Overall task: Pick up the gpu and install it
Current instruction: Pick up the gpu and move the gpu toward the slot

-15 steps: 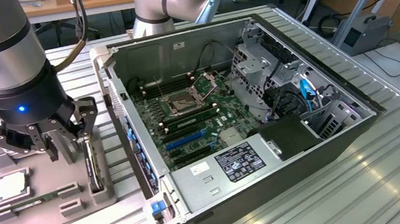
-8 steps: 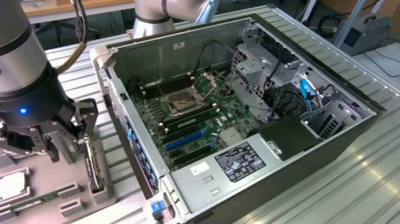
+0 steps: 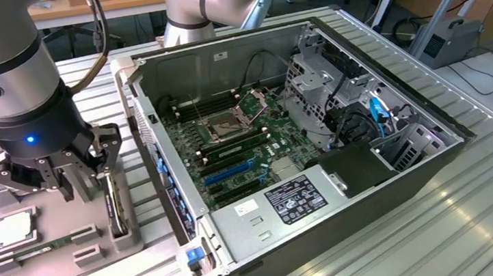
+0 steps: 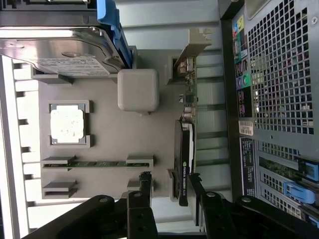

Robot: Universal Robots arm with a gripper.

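Gripper (image 4: pixel 168 183) hangs, jaws spread either side of the gpu (image 4: pixel 184 149) — card on edge in the grey tray (image 4: pixel 104 149) at the exterior view's left, beside the open computer case (image 3: pixel 331 242) — grasp, lift and installation not yet done.

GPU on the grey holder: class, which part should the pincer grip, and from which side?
Probably grip the gpu across its flat faces, at the black cooler end away from the metal bracket, coming down from above: it stands on edge in the holder, upper edge free.
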